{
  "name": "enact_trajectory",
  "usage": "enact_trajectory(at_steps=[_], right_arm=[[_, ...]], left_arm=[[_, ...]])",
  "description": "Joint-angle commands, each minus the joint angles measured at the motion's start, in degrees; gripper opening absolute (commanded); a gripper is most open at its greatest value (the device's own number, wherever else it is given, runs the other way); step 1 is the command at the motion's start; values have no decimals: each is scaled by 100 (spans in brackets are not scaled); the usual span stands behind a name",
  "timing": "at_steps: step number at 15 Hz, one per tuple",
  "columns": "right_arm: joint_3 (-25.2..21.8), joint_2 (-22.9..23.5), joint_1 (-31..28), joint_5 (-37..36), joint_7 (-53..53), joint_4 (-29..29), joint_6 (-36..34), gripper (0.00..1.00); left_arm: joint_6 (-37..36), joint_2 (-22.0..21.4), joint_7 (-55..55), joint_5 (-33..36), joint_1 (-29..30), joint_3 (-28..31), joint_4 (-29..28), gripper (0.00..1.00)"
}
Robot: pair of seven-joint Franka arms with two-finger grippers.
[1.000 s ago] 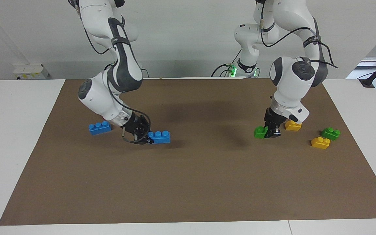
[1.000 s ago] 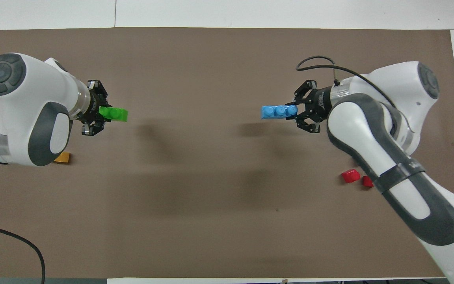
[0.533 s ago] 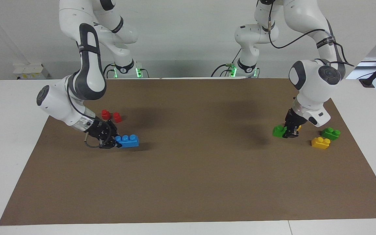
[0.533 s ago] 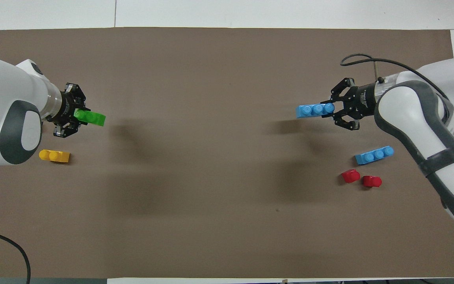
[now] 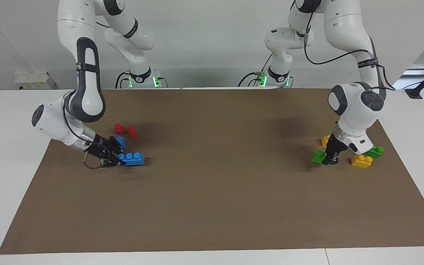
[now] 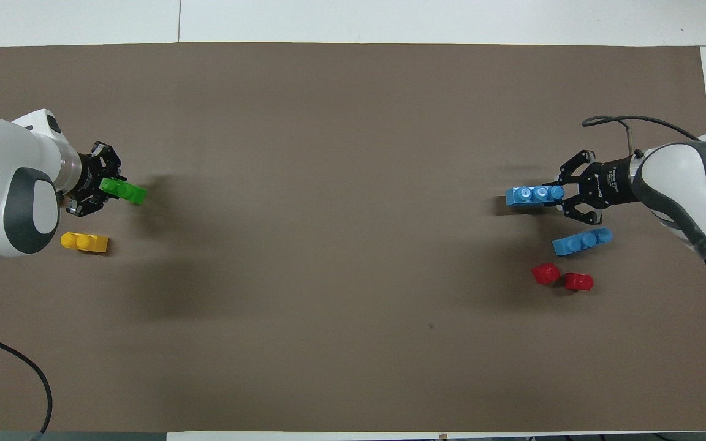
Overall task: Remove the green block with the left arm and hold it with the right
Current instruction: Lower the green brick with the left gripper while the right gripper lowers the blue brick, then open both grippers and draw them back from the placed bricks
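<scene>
Only the facing view shows the darker green brick (image 5: 375, 151).

Over the last second both arms have drawn apart, out toward the two ends of the table. In the facing view the left gripper (image 5: 330, 161) has slid from right of centre a little further right and sunk lower, carrying the green block (image 5: 318, 157) down beside the yellow bricks (image 5: 361, 161). The right gripper (image 5: 113, 161) has pulled back toward the left of that frame with its blue brick (image 5: 131, 159), uncovering the two red pieces (image 5: 125, 130) but partly covering the second blue brick (image 6: 582, 241).
</scene>
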Motion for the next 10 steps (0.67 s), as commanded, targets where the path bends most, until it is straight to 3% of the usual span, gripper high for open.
enact_trajectory(at_steps=[1,9,10], right_arm=[[94,-72,-123,-71,-183,-232,262,0],[102,-107,-44,-62,-218,-479,623,0],[102,-116,-44,-71,-331,-479,623,13]], left_arm=[[148,209,366,-7,136,-33,194,0],[367,632,692,46,216,-33,397,0],[359,649,831,46,233,-33,397,0]])
